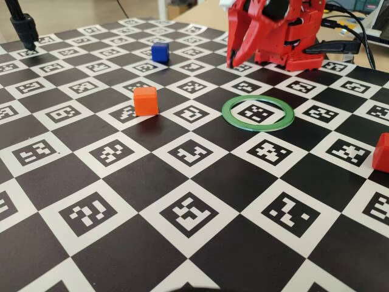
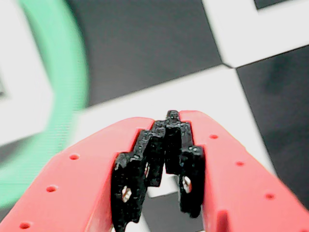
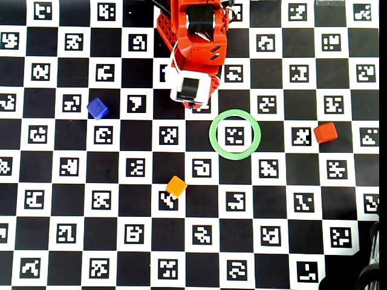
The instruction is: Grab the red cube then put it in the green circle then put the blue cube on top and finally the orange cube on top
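The red cube [image 1: 382, 152] sits at the right edge of the fixed view and right of the green circle in the overhead view [image 3: 326, 132]. The green circle [image 1: 227, 113] [image 3: 212, 134] lies empty on the board; its edge shows blurred at the left of the wrist view [image 2: 67, 87]. The blue cube [image 1: 160, 52] [image 3: 97, 108] stands far left of the arm. The orange cube [image 1: 146, 100] [image 3: 176, 186] stands in front of the ring, to its left. My red gripper [image 2: 172, 118] [image 1: 231, 62] [image 3: 198, 107] is shut and empty, tip down near the board just behind the ring's left side.
The checkerboard marker board [image 1: 127, 176] covers the table. The arm's red base [image 1: 285, 36] stands at the back with cables [image 1: 358, 30] to its right. A black stand [image 1: 24, 27] is at the back left corner. A black object [image 3: 370, 275] sits at the overhead view's lower right.
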{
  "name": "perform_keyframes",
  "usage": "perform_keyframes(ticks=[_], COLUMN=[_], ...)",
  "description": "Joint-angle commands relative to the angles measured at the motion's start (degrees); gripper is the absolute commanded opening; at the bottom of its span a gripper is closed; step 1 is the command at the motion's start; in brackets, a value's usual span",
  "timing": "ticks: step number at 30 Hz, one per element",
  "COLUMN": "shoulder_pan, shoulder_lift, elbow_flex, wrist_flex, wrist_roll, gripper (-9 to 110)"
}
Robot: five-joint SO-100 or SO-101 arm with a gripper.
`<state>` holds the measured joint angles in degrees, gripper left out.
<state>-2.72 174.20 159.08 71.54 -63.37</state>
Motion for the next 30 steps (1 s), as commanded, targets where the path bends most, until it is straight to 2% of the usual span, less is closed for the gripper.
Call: perform_keyframes(ticks=[1,8,18,26,30], shoulder_pan=[-3.0,-8.8,-14.9,-25.6,-32.2], shoulder_lift=[-12.0,-26.1,-44.0,-50.9,-55.5], elbow_flex=[-18.0,-36.9,-59.7,-71.8,-75.1], wrist_flex=[3.2,12.7,26.3,29.4,29.5], wrist_roll=[12.8,35.9,60.4,80.6,86.8], gripper=[-6,-6,-6,-5,-5])
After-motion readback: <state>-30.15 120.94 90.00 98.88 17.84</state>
